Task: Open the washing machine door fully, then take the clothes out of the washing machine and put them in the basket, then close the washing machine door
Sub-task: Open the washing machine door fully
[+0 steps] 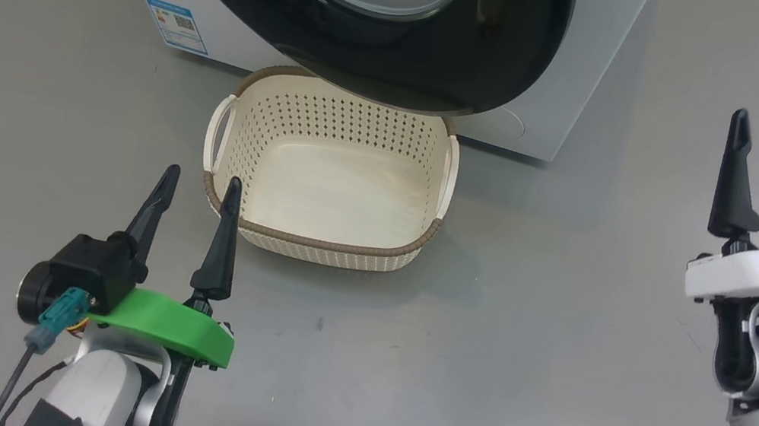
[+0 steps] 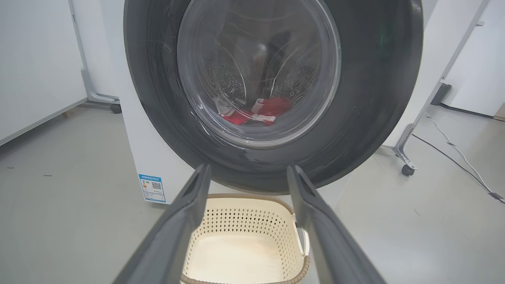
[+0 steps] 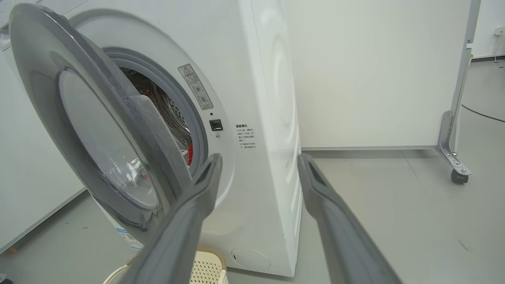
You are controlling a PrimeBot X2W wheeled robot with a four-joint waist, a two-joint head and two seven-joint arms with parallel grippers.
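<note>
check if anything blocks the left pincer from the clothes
Yes: the door, only ajar, hangs between the left pincer and the clothes, which show through it.

Head looks down — wrists face the washing machine.

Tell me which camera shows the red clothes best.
The left wrist view: the red clothes lie in the drum behind the clear door. The right wrist view catches a red sliver past the door's edge; from the head view, I cannot tell.
</note>
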